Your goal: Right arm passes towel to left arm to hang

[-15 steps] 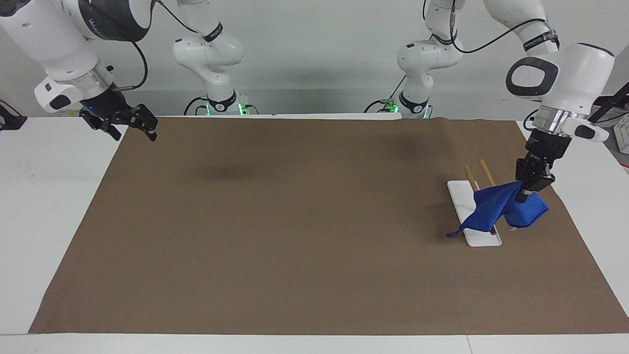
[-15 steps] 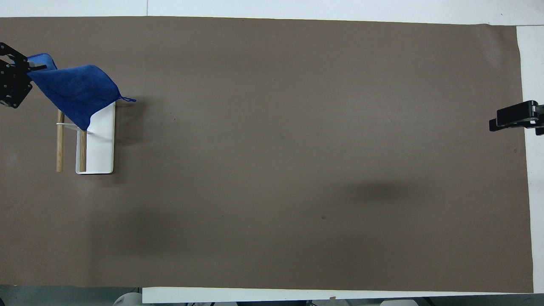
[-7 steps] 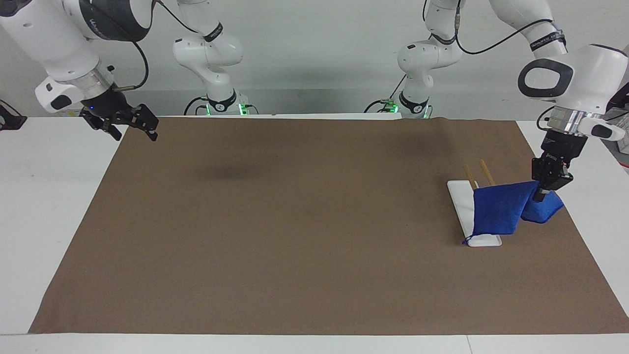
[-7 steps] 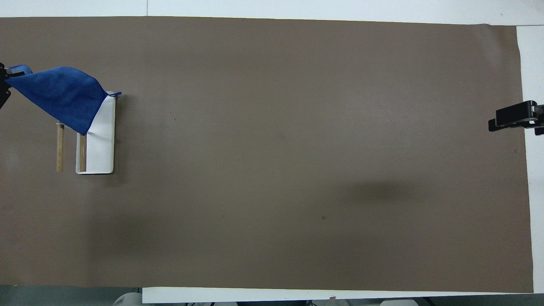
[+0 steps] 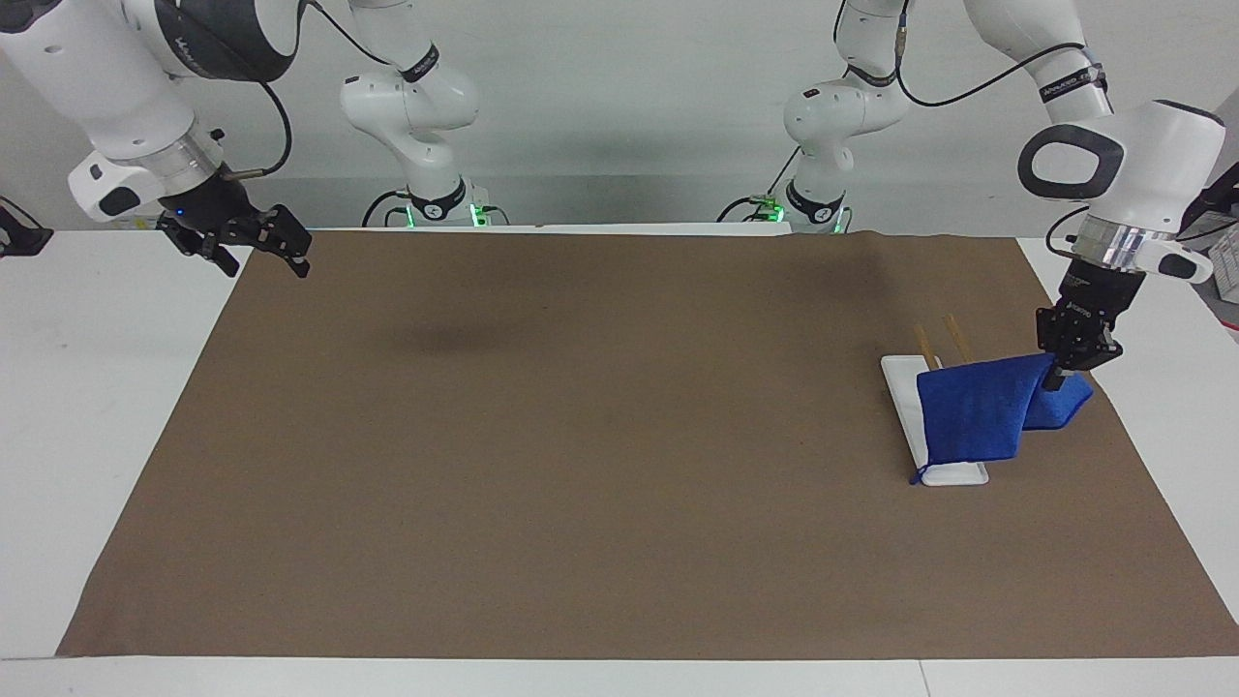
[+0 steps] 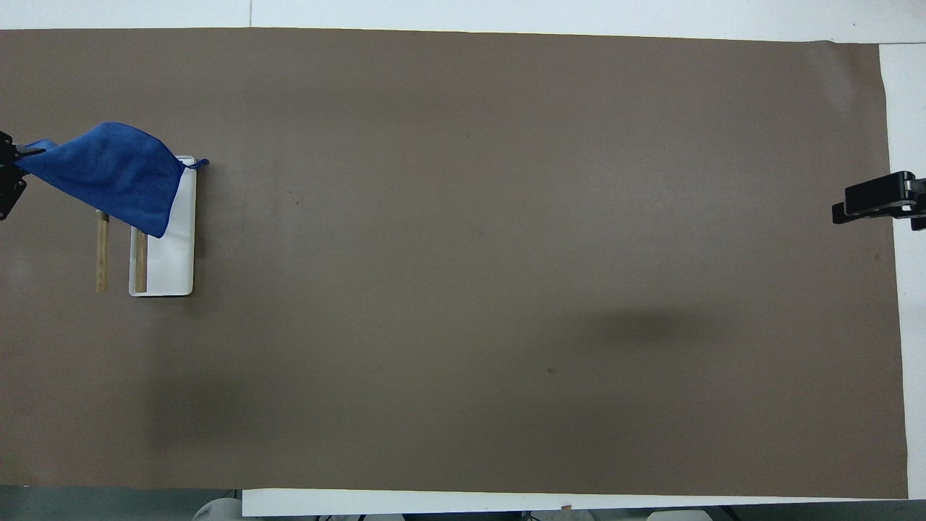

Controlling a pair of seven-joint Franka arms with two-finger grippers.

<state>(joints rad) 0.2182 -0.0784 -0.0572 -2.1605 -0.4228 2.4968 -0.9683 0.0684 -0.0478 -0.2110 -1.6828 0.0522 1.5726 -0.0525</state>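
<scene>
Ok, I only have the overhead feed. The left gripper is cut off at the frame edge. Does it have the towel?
Observer: Yes. The left gripper is shut on the towel's upper edge, beside the wooden bars, toward the left arm's end of the table.
Operator: Is the cloth over the bars?
Observer: It drapes over them and hangs down to the white base. A smaller fold hangs under the gripper.
Operator: And the right side?
Observer: The right gripper waits open and empty, raised over the brown cover's edge at the right arm's end.
</scene>
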